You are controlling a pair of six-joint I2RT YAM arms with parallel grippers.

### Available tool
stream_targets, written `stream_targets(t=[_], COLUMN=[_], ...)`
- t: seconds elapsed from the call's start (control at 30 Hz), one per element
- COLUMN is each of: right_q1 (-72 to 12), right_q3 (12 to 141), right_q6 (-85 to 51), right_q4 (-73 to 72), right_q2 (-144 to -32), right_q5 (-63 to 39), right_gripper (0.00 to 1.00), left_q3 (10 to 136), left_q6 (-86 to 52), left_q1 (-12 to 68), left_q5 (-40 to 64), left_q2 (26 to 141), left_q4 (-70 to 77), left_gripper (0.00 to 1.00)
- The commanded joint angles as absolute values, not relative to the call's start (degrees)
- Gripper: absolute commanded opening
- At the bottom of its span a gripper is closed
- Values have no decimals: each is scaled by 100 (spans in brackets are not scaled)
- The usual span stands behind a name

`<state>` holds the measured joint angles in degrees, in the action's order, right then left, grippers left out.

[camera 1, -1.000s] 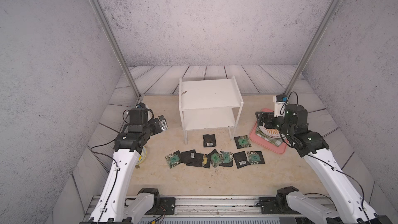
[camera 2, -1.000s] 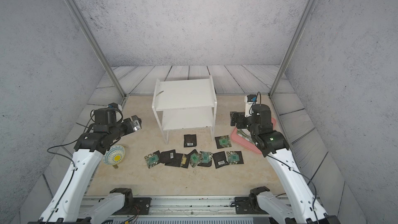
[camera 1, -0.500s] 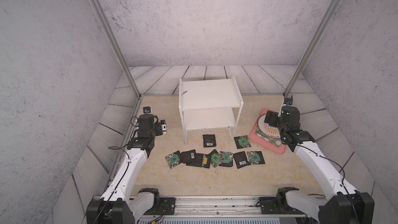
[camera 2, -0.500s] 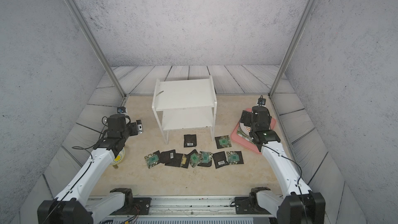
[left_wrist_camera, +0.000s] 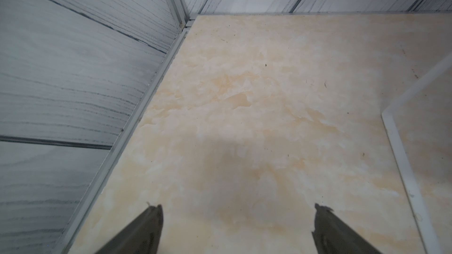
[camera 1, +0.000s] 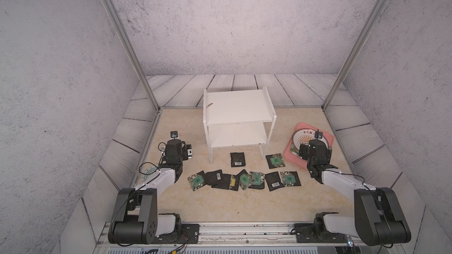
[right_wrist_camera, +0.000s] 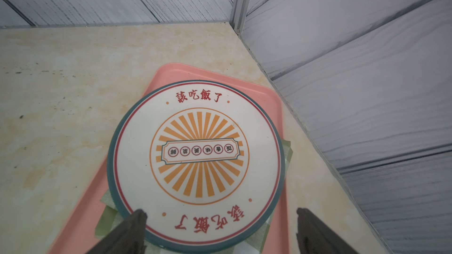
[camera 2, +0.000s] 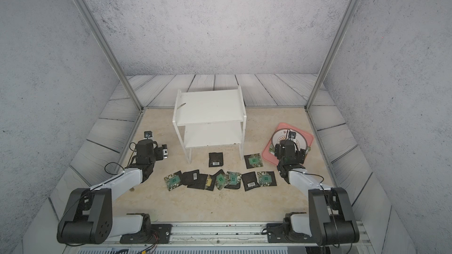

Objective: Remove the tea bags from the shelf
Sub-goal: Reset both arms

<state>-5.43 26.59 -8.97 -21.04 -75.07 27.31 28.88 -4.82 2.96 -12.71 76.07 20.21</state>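
Black square tea bags (camera 1: 244,179) lie on the beige tabletop (camera 1: 220,206), at 6 o'clock of the white two-tier shelf (camera 1: 238,116). At its 4 o'clock, a pink tray (camera 1: 327,136) holds a round printed plate (right_wrist_camera: 198,155) over green cloth (right_wrist_camera: 107,218). The left gripper (left_wrist_camera: 237,218) and right gripper (right_wrist_camera: 221,221) gape wide, empty.

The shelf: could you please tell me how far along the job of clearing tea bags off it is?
Done, it seems: both shelf boards look bare, and the tea bags lie on the table before it. In hand: nothing; the left fingers and right fingers stand spread and empty. Left: maybe a small sliver on the top board, too small to identify.
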Motion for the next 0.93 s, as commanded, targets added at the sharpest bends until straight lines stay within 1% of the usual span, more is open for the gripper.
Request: stream_targets(t=[0.0,0.1,0.17,0.23,0.27,0.3,0.33,0.37,0.4,0.43,0.47,0.53,0.57,0.9], right_q1=[-530,-532,-513,-510,-511,-510,-484,-489,-490,-485,-492,-486,-480,-479], right_q3=[2392,2245,2111,2232,2322,2376,2358,2477,2555,2492,2457,2513,2525,2566], right_q6=[-788,-678,-610,-392,-340,-392,-416,-457,-519,-472,-457,-474,-503,-498], right_q4=[-3657,-4166,-4851,-4783,-5043,-5125,-5066,-4646,-4231,-4427,-4644,-4456,-4314,-4313], right_q2=[-7791,-8008,-8393,-8676,-8937,-9063,-9003,-8871,-8748,-8786,-8868,-8820,-8761,-8813], right_q5=[2656,2525,2385,1875,1957,2048,2052,2078,2039,2061,2058,2057,2010,2015], right_gripper=[97,97,98,99,99,99,99,99,99,99,99,99,99,99], left_q3=[2786,2789,2627,2504,2459,2472,2592,2696,2633,2555,2574,2665,2633,2609], left_q6=[-334,-109,-32,8,-11,-69,-100,-114,-106,-92,-95,-105,-104,-92], left_q1=[255,243,240,241,200,103,65,59,56,54,53,54,53,58], left_q5=[-1135,-957,-905,-825,-784,-609,-555,-527,-541,-533,-536,-528,-538,-544], left_q2=[7875,8053,8336,8751,8954,8969,8855,8744,8827,8860,8853,8766,8818,8754], left_q4=[3084,3361,3919,4462,4887,4892,4462,4048,4309,4527,4487,4140,4299,4251], left_gripper=[100,100,100,100,99,99,98,98,98,98,98,98,98,98])
